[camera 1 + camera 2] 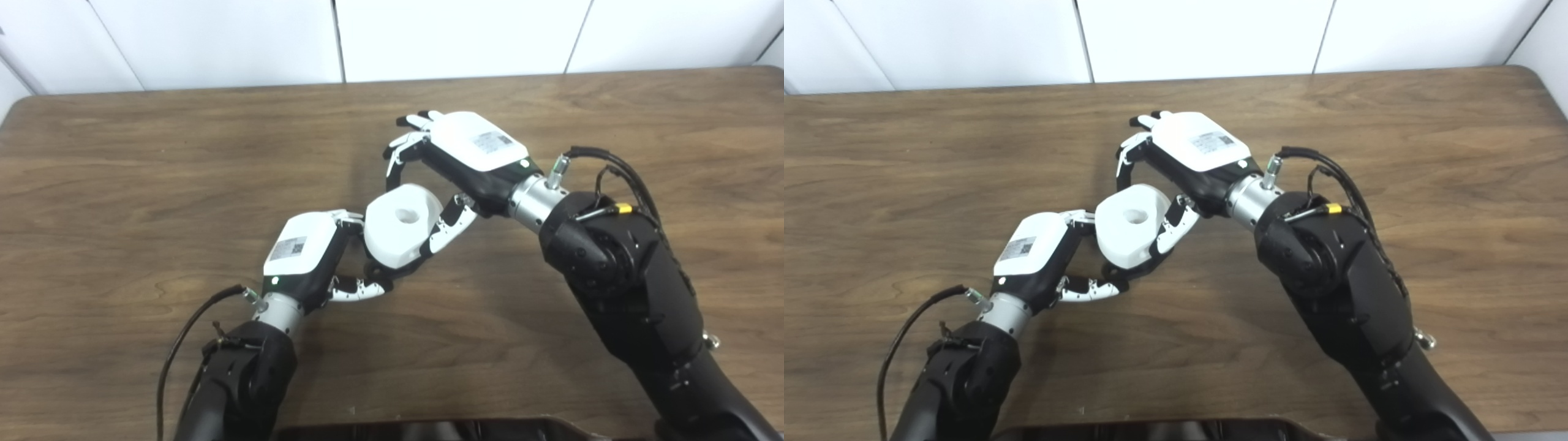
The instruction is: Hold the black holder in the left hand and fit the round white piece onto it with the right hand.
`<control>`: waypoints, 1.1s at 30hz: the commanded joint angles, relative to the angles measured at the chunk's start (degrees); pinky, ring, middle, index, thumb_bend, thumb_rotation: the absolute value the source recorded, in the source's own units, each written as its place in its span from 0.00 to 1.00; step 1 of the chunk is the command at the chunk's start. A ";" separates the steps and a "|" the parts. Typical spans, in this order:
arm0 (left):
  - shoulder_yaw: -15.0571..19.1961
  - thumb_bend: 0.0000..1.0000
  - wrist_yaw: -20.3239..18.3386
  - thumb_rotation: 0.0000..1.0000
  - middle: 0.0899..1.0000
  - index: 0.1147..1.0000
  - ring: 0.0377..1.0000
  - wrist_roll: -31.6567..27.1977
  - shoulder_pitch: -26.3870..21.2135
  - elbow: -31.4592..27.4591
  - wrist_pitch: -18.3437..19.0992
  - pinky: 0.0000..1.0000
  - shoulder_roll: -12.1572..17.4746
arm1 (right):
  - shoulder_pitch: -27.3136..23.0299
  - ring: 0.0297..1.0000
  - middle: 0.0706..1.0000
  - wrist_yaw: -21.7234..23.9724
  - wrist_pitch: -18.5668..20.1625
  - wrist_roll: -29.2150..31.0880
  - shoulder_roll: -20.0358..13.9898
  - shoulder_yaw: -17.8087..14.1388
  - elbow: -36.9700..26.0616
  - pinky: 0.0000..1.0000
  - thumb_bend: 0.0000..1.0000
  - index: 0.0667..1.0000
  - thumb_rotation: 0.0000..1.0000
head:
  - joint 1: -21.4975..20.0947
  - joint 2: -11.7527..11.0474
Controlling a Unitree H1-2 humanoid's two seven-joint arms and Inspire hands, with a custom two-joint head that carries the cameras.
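Up above the brown desk (153, 184), one round white piece (401, 226) sits between two hands. The left hand (306, 260) curls its fingers under it, around a dark part that is mostly hidden. The right hand (456, 162) pinches the white piece from the far side.

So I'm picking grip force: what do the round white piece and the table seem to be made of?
The round white piece looks like a roll of soft tissue paper: even white, soft shading, no glare, a clean hole on top. The table shows brown wood grain with a faint sheen; solid wood or laminate, I cannot tell.
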 commanded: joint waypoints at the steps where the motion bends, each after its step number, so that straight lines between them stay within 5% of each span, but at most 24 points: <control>1: -0.73 0.52 -1.85 0.05 0.75 0.42 0.84 -0.43 0.36 -0.30 0.01 0.85 0.21 | -0.42 0.95 0.78 4.65 0.22 -0.66 -1.24 1.73 0.23 0.98 0.53 0.44 0.14 | -0.05 0.11; 13: -0.74 0.52 -2.54 0.06 0.76 0.42 0.85 -0.17 0.21 -0.57 0.63 0.85 -0.09 | -2.99 0.94 0.78 9.33 1.82 -1.81 -1.52 3.69 -0.38 0.95 0.52 0.45 0.14 | -0.02 0.18; 33: -0.85 0.52 -3.09 0.05 0.76 0.42 0.85 0.27 0.21 -0.89 0.87 0.85 -0.17 | -3.21 0.94 0.80 9.94 2.62 -1.50 -1.31 3.65 -0.26 0.93 0.52 0.45 0.14 | 0.01 0.50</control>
